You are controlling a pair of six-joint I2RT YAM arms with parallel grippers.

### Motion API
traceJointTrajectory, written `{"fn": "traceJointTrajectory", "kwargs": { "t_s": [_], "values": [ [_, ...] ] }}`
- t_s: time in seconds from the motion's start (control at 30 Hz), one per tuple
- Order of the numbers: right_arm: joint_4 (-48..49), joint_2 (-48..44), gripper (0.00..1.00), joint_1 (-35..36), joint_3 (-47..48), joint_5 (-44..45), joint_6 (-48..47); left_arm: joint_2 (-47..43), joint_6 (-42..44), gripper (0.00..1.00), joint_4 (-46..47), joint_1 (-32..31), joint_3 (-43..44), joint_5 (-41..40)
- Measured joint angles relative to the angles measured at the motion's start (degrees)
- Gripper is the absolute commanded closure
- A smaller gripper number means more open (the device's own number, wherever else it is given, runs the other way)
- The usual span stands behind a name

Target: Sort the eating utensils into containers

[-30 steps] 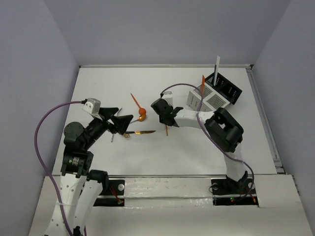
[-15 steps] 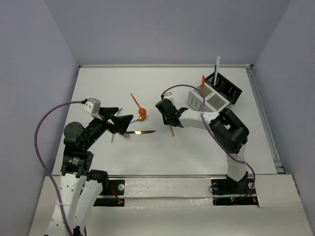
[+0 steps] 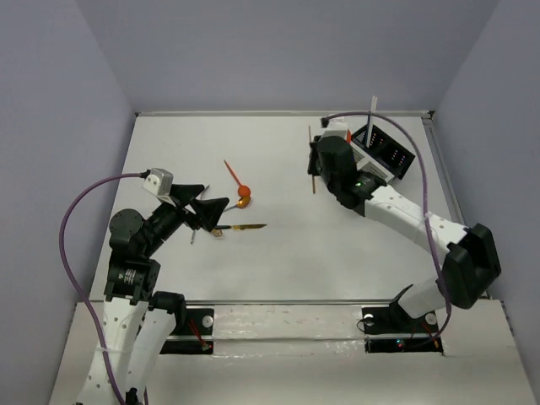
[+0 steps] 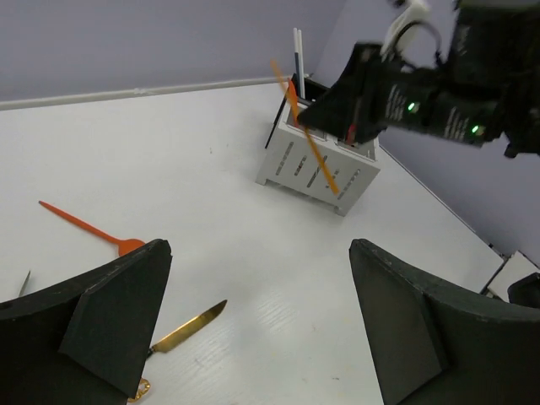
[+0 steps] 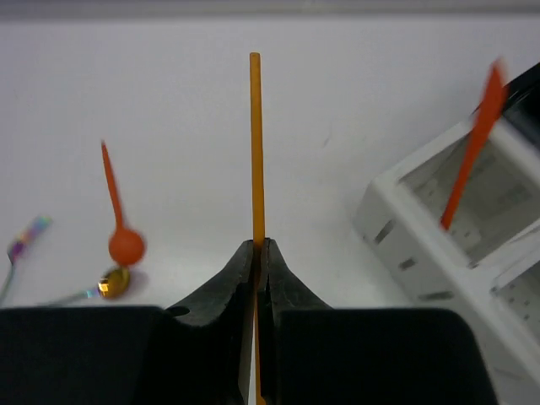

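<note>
My right gripper (image 3: 314,162) is shut on a thin orange utensil (image 5: 256,143) and holds it in the air just left of the white slatted caddy (image 5: 447,245). The same utensil (image 4: 308,139) shows tilted in front of the caddy (image 4: 316,164) in the left wrist view. One orange utensil (image 5: 472,148) stands in the caddy. The black box (image 3: 390,152) behind it holds a white stick (image 3: 371,105). An orange round-bowled spoon (image 3: 237,181) and a gold knife (image 3: 246,227) lie on the table. My left gripper (image 3: 211,211) is open and empty beside the knife (image 4: 187,327).
A small gold piece (image 5: 108,283) and a thin iridescent-handled utensil (image 5: 25,236) lie by the spoon's bowl (image 5: 125,246). The table's raised back edge (image 3: 287,112) runs close behind the containers. The right arm's elbow (image 3: 468,266) hangs over the table's right side.
My right gripper has lifted the orange utensil off the middle of the table and carried it back and right, up to the white caddy. The left arm has not moved.
</note>
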Motion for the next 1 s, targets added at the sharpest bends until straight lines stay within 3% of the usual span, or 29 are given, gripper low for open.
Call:
{"fn": "traceJointTrajectory", "kwargs": {
  "t_s": [0.17, 0.23, 0.5, 0.73, 1.0],
  "values": [
    [16.1, -11.1, 0.93, -10.4, -1.7, 4.7, -4.2, 0.3, 0.0, 0.01, 0.0, -0.5, 0.0, 0.2],
    [21.2, -11.6, 0.93, -14.5, -1.8, 5.6, -5.6, 0.6, 0.0, 0.01, 0.0, -0.9, 0.0, 0.2],
    [38.1, 4.1, 0.93, -29.4, 2.0, 6.3, -15.1, 1.5, 0.0, 0.01, 0.0, -2.6, 0.0, 0.5],
    [45.6, 14.7, 0.93, -32.3, 6.7, 5.7, -21.4, 1.9, 0.1, 0.01, 0.0, -3.1, 0.0, 0.5],
    [51.5, 20.1, 0.93, -32.2, 7.6, 4.3, -24.5, 2.6, 0.1, 0.01, 0.0, -3.1, 0.0, 0.5]
  ]
}}
